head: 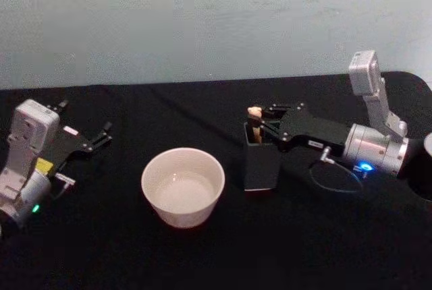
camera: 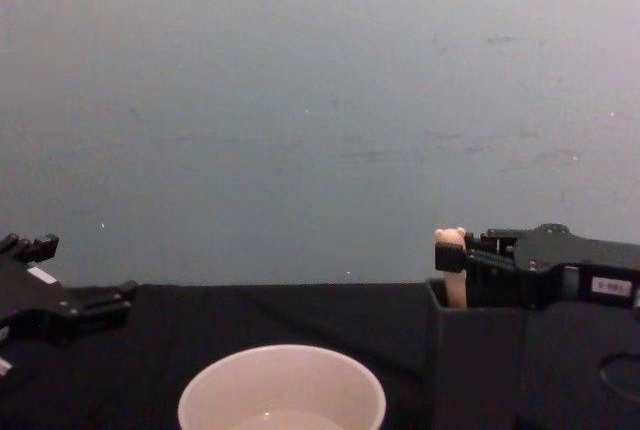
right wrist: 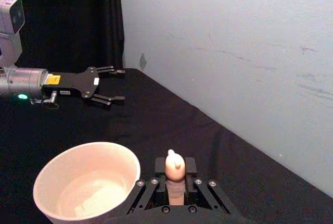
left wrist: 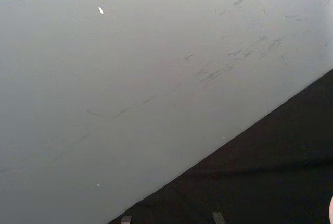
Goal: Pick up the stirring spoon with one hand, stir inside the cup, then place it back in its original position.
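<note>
The left tool hangs splayed open over the matte black bench. To its right sits the smooth round cream cup, then the boxy dark grey holder. The right tool pinches the cream bear-topped handle of the stirring spoon, which stands upright in that holder.

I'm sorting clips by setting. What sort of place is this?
Probably a robot test bench in a lab: a black-draped table, a bare scuffed wall, a cup and a holder; the right tool is shut on the spoon in the holder, the left tool idle at the side.
</note>
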Robot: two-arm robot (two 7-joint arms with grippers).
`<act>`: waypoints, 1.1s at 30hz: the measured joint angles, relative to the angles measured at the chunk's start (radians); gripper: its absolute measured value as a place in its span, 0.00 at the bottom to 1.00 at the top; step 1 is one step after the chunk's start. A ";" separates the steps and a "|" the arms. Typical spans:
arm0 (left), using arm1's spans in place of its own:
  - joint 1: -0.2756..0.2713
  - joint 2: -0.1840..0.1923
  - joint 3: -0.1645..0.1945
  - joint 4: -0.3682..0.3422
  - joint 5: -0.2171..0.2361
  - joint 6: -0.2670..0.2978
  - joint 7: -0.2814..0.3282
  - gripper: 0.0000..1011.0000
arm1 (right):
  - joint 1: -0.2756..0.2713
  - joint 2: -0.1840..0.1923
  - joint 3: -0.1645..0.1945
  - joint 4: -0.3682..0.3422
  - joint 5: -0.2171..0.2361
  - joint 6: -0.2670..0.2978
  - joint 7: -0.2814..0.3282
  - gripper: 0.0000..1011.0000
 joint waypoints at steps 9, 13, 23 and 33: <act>0.000 0.000 0.000 0.000 0.000 0.000 0.000 0.99 | 0.000 0.000 0.000 0.000 0.000 0.000 0.000 0.21; 0.000 0.000 0.000 0.000 0.000 0.000 0.000 0.99 | -0.005 0.002 0.003 -0.009 0.000 0.000 -0.006 0.21; 0.000 0.000 0.000 0.000 0.000 0.000 0.000 0.99 | -0.064 0.025 0.046 -0.124 0.005 -0.007 -0.087 0.21; 0.000 0.000 0.000 0.000 0.000 0.000 0.000 0.99 | -0.124 0.046 0.103 -0.246 0.048 0.005 -0.135 0.21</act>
